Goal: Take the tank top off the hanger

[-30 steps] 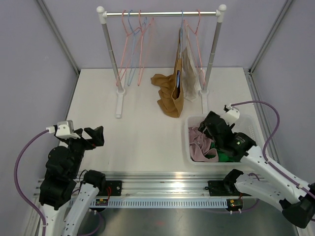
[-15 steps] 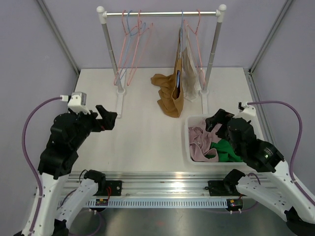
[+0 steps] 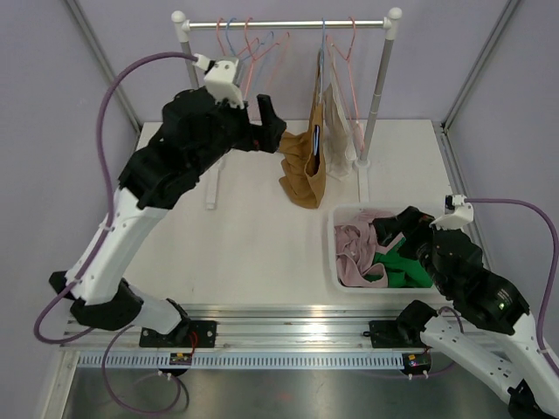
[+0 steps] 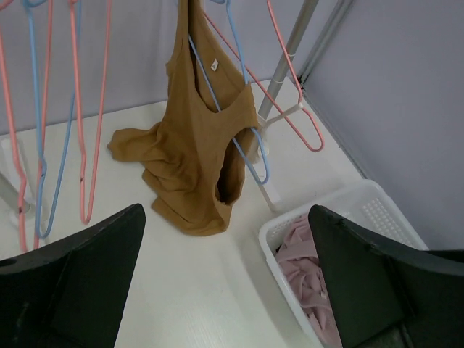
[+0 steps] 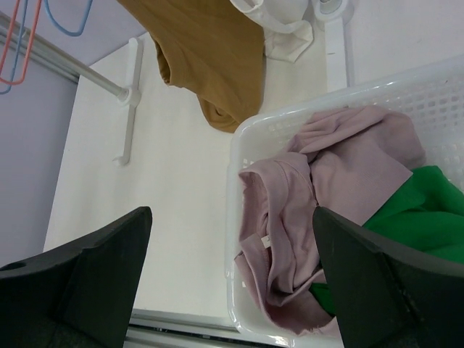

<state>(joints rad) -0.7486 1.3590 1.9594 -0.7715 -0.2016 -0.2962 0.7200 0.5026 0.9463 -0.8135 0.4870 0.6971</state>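
From above, the left hand [image 3: 266, 122] is high up, close to the rack [image 3: 288, 24]. Its two fingers are spread apart and hold nothing. The brown tank top [image 3: 306, 170] hangs just to the right of it on a blue hanger [image 3: 321, 44]. The bottom of the tank top lies crumpled on the counter [image 3: 253, 227]. A white top [image 3: 339, 131] hangs right beside it. Some bare hangers [image 3: 240, 52] hang at the left end of the rack. The right hand [image 3: 395, 229] is over the white basket [image 3: 333, 253]. Its fingers are spread too and hold nothing. In the basket lie a pink cloth [image 3: 354, 249] and a green cloth [image 3: 402, 266].

From the left wrist, the left hand [image 4: 226, 217] has its fingers wide apart, with nothing between them. The tank top [image 4: 192, 145] is ahead of it, not touched. The hanger [image 4: 246, 145] runs through the neck and out of an arm hole. The basket [image 4: 348, 203] is low on the right.

From the right wrist, the right hand [image 5: 232, 217] is spread wide above the basket [image 5: 239, 145]. The pink cloth [image 5: 319, 188] and green cloth [image 5: 420, 210] lie below it. The tank top [image 5: 217, 58] is well apart, at the top of the view.
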